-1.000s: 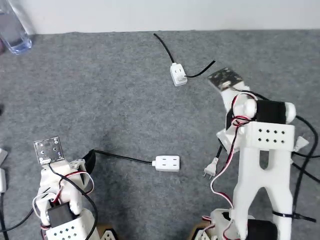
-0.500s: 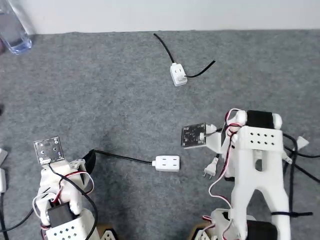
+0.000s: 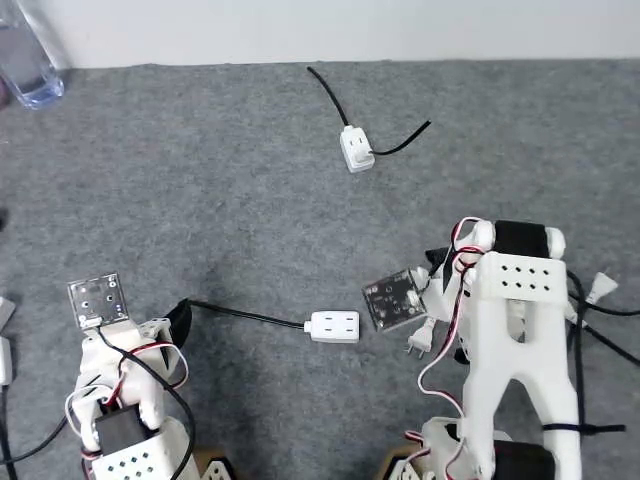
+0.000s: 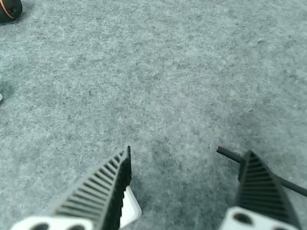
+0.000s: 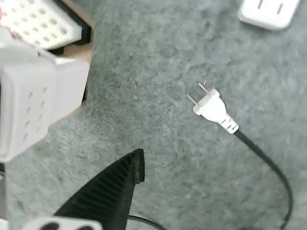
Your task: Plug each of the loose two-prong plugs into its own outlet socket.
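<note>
While the left hand (image 4: pixel 187 158) stands open at the lower left of the high view, the loose plug (image 3: pixel 421 338) lies on the grey surface (image 3: pixel 200 200) at lower right, just right of the near outlet socket (image 3: pixel 334 327). The right hand (image 3: pixel 438 268) sits just up-frame of the plug; it is open.

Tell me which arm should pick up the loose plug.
Right. The plug lies beside the right arm and in its wrist view; the left arm sits farther off, beyond the outlet strip.
</note>
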Available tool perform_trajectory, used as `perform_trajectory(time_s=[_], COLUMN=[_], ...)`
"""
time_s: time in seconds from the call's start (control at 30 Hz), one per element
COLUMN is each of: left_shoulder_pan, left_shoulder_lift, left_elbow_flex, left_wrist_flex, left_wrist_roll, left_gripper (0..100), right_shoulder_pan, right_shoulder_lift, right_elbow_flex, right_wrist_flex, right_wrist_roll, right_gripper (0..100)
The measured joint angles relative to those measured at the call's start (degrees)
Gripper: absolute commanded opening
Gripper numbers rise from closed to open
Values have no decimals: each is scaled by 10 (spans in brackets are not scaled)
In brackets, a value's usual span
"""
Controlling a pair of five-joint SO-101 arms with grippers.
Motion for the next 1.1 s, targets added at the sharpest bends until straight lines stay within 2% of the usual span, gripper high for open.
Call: perform_trajectory(time_s=[0.13, 0.4, 0.57, 0.67, 0.97, 1.03, 1.1], left_shoulder_pan=[-1, -1, -1, -1, -1, -1, -1], left_shoulder_lift=[0, 0, 0, 0, 0, 0, 0], left_elbow_flex=[0, 0, 0, 0, 0, 0, 0], left_wrist_flex=[0, 0, 0, 0, 0, 0, 0], left_wrist_roll=[0, 0, 0, 0, 0, 0, 0], left_gripper=[339, 339, 339, 339, 339, 339, 339], right_shoulder_pan=[-1, -49, -48, -49, -26, -16, -14], right_shoulder_lift=[0, 0, 0, 0, 35, 61, 84], right_elbow_flex=[26, 143, 192, 219, 235, 231, 219], right_wrist_flex=[-25, -127, -194, -210, -268, -272, -272], right_wrist_roll=[47, 58, 68, 97, 105, 105, 105], right_gripper=[526, 526, 526, 526, 523, 484, 401])
